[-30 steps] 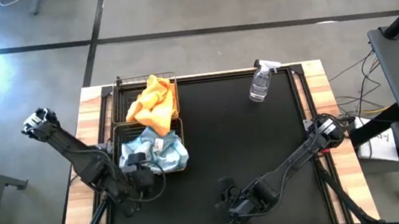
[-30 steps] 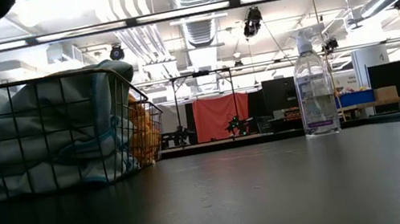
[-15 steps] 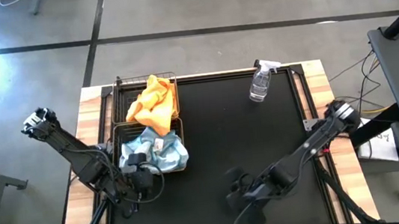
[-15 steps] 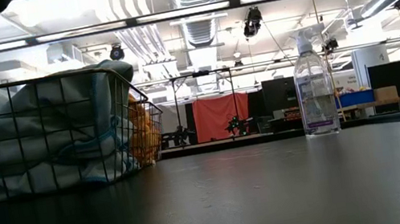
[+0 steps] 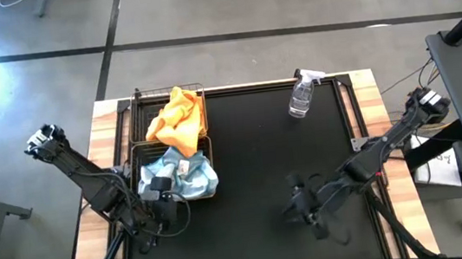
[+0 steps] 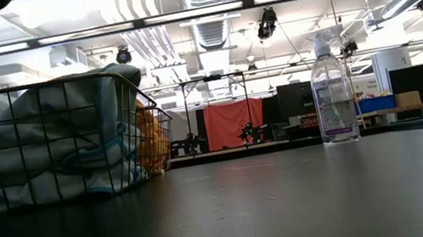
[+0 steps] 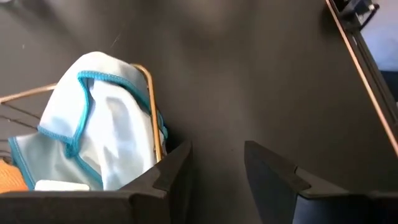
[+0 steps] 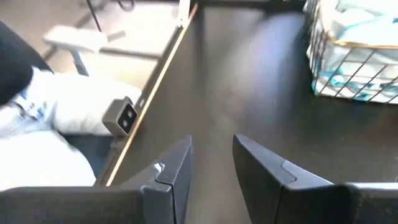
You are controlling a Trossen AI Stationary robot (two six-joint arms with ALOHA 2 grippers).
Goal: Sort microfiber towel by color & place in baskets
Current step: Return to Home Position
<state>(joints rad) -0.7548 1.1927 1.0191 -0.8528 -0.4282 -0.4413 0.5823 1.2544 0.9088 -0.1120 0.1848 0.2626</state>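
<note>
Two black wire baskets stand side by side at the table's left. The far basket holds orange-yellow towels, and the near basket holds pale blue towels. One pale blue towel hangs over the near basket's rim. My left gripper hovers open just by the near basket's near side, with nothing between its fingers. My right gripper hangs open above the bare black mat near the table's front, right of centre.
A clear spray bottle stands upright at the far right of the black mat. In the low view the near basket fills the left. A small grey box sits at the table's wooden edge.
My right gripper has swung toward the table's right edge and slightly toward the far edge, staying open and above the mat. The towels and baskets have not moved.
</note>
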